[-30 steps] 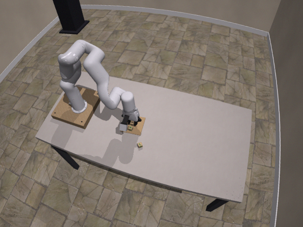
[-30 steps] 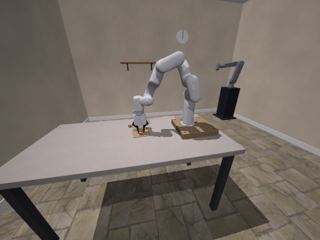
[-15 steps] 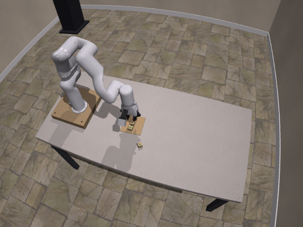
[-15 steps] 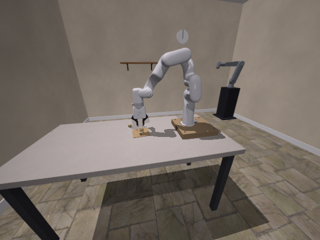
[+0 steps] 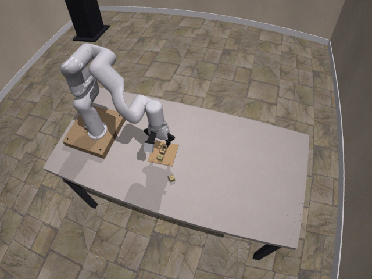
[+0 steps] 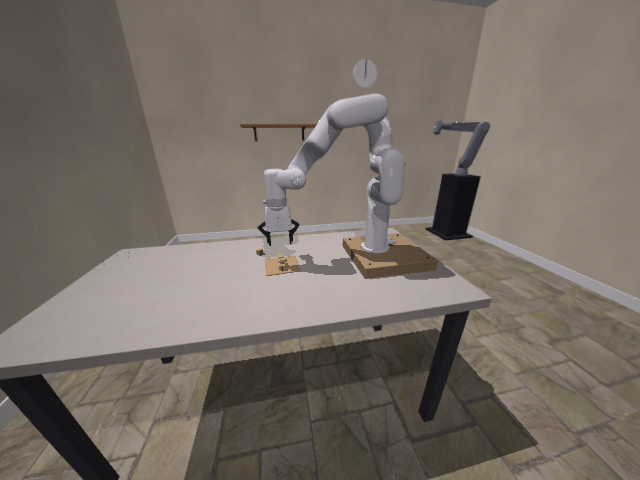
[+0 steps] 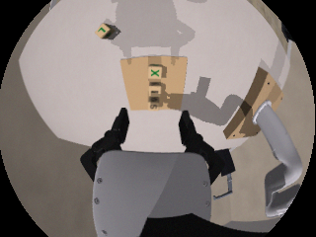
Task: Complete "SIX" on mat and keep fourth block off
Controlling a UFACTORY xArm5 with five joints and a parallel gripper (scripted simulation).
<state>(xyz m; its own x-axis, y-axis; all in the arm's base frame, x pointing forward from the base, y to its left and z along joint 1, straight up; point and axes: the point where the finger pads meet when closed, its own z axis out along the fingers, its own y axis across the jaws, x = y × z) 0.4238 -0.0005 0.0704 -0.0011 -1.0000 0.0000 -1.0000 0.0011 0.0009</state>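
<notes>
I keep the pincer (image 7: 153,133) spread wide, holding nothing, above the mat (image 7: 134,86) on the tabletop (image 5: 240,168). Three blocks (image 7: 156,87) lie in a row there. They look small, light and stiff; I would grip the flat sides.

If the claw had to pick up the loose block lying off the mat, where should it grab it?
Probably from straight above, closing on two opposite side faces. The loose block lies flat on the table, apart from the mat, with free room on every side. The claw is open and holds nothing.
</notes>
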